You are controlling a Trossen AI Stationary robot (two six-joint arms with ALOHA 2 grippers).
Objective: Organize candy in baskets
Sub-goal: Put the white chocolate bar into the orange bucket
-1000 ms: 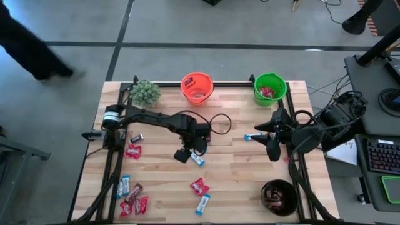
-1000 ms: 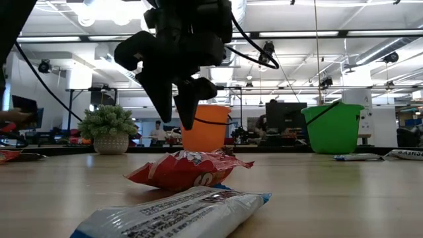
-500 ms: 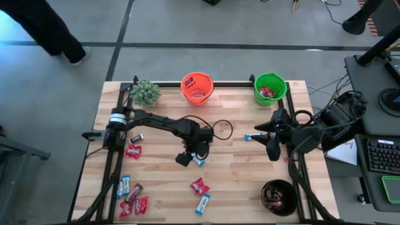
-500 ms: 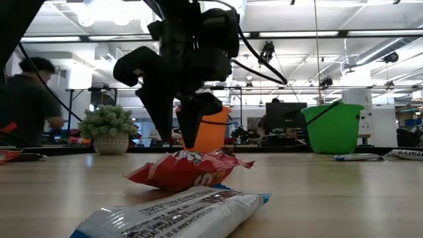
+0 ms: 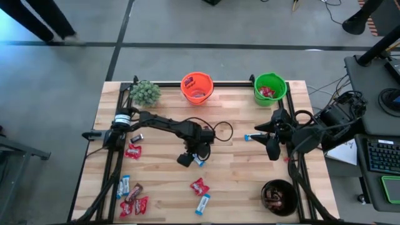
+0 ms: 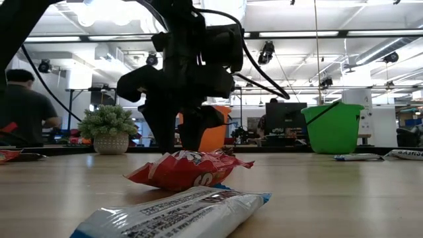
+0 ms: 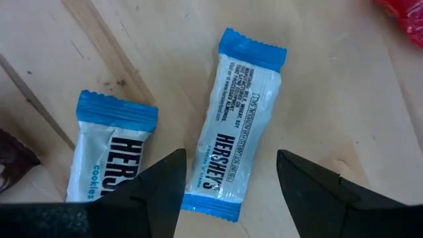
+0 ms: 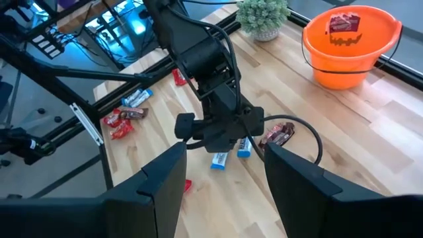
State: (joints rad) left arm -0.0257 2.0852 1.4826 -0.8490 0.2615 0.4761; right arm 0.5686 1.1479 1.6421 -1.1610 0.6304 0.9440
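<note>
My left gripper [image 5: 189, 159] [image 7: 229, 162] hangs open, pointing steeply down, just above the table's middle. One finger stands on either side of a blue-and-white candy bar [image 7: 240, 158] [image 5: 199, 162] that lies flat on the wood, and neither touches it. A second blue-and-white bar [image 7: 109, 158] and a brown one [image 7: 12, 158] lie beside it. My right gripper [image 5: 267, 139] [image 8: 221, 198] waits open, raised at the right. The orange basket [image 5: 197, 87], green basket [image 5: 270, 89] and black basket [image 5: 279, 197] each hold candy.
Loose candy lies at the left [image 5: 132, 151], the near left corner [image 5: 131, 200], the near middle [image 5: 200, 187] and beside my right gripper [image 5: 252, 137]. A fuzzy plant [image 5: 145, 92] stands far left. A person [image 6: 23, 106] sits beyond the table.
My left gripper has sunk toward the table, down over the blue-and-white candy bar, and stays open. The candy has not moved. A person has walked past the far left of the table.
</note>
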